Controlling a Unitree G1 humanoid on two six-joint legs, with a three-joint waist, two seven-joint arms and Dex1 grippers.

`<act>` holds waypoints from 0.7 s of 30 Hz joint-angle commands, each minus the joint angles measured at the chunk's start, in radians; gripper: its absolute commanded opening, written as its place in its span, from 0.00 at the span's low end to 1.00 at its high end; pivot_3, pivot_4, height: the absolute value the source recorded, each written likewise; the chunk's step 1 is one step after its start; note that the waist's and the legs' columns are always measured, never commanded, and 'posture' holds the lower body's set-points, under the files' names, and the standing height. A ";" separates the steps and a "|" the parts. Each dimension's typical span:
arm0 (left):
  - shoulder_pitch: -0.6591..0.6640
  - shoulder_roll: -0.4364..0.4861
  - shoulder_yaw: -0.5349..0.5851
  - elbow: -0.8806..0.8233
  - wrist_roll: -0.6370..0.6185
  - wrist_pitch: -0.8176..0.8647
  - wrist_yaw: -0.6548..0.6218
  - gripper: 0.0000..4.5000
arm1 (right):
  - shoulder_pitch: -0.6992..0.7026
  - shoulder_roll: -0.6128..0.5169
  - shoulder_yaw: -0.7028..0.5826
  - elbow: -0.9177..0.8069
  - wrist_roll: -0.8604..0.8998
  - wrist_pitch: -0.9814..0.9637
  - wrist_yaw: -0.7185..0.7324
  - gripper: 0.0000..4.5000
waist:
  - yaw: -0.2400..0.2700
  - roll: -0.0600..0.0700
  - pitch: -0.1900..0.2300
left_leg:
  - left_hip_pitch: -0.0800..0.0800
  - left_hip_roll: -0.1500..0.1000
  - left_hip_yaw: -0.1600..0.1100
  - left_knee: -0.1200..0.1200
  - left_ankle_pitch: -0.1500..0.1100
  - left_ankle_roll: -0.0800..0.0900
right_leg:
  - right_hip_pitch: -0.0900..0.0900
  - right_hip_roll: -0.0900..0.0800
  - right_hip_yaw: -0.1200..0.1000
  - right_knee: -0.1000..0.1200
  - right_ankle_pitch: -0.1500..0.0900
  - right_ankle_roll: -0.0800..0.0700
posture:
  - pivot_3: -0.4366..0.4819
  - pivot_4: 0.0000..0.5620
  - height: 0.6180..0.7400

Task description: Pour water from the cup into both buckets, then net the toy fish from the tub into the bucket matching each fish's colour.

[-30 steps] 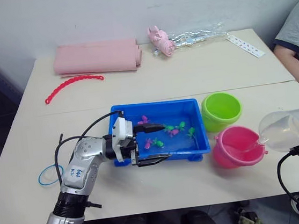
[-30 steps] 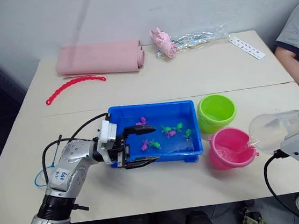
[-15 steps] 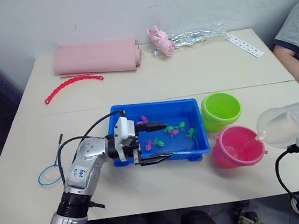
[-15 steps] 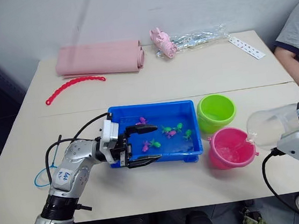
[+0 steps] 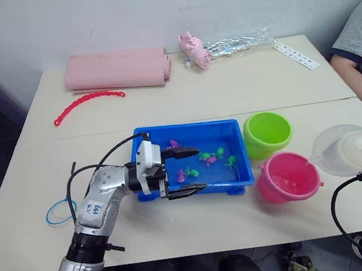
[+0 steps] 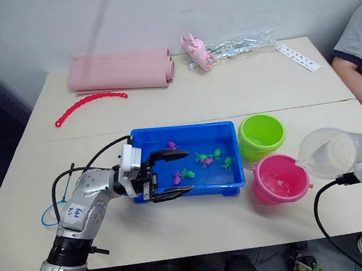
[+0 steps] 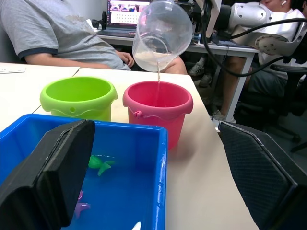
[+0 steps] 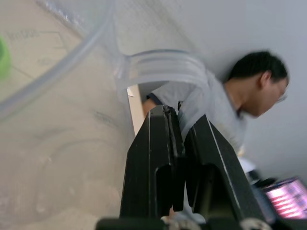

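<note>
A white sticker with blue handwriting, too small to read, is showing on the left arm. The right gripper (image 8: 180, 143) is pinching the cup (image 6: 330, 152) by its handle, tipping a thin stream into the pink bucket (image 6: 280, 183) beside the green bucket (image 6: 261, 136). The left gripper (image 5: 184, 172) is gaping wide and empty over the blue tub (image 5: 229, 128), where pink and green fish (image 5: 205, 161) are sitting in water.

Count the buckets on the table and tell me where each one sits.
2. The green bucket stands just right of the tub; the pink bucket stands nearer the robot, with the cup tilted over it.
</note>
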 commanded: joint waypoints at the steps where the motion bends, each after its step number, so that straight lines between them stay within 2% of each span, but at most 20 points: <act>1: -0.003 0.007 0.059 -0.020 -0.047 0.022 0.023 1.00 | -0.026 -0.006 -0.040 -0.072 0.122 0.097 -0.001 0.00 | 0.000 0.000 0.000 | 0.000 0.000 0.000 0.000 0.000 0.000 | 0.000 0.000 0.000 0.000 0.000 0.000 | 0.48 0.27 1.00; 5: -0.008 0.023 0.105 -0.031 -0.080 0.071 0.045 1.00 | -0.083 -0.018 -0.070 -0.102 0.292 0.277 -0.009 0.00 | 0.000 0.000 0.000 | 0.000 0.000 0.000 0.000 0.000 0.000 | 0.000 0.000 0.000 0.000 0.000 0.000 | 0.48 0.27 1.00; 8: -0.036 0.020 0.137 -0.029 -0.100 0.100 0.077 1.00 | -0.144 -0.059 -0.070 -0.097 0.356 0.370 -0.006 0.00 | 0.000 0.000 0.000 | 0.000 0.000 0.000 0.000 0.000 0.000 | 0.000 0.000 0.000 0.000 0.000 0.000 | 0.48 0.27 1.00; 15: -0.092 0.020 0.138 -0.013 -0.080 0.115 0.103 1.00 | -0.346 -0.294 0.035 0.151 0.247 0.404 0.048 0.00 | 0.002 0.000 0.000 | 0.000 -0.001 0.000 0.002 0.001 0.001 | 0.000 0.000 0.000 0.000 0.000 0.000 | 0.48 0.27 1.00; 21: -0.072 0.018 0.143 -0.030 -0.073 0.112 0.129 1.00 | -0.457 -0.388 0.122 0.328 0.177 0.329 0.101 0.00 | 0.002 -0.001 0.000 | -0.002 0.000 0.000 0.001 0.000 0.003 | 0.000 0.000 -0.002 0.001 0.000 0.001 | 0.48 0.27 1.00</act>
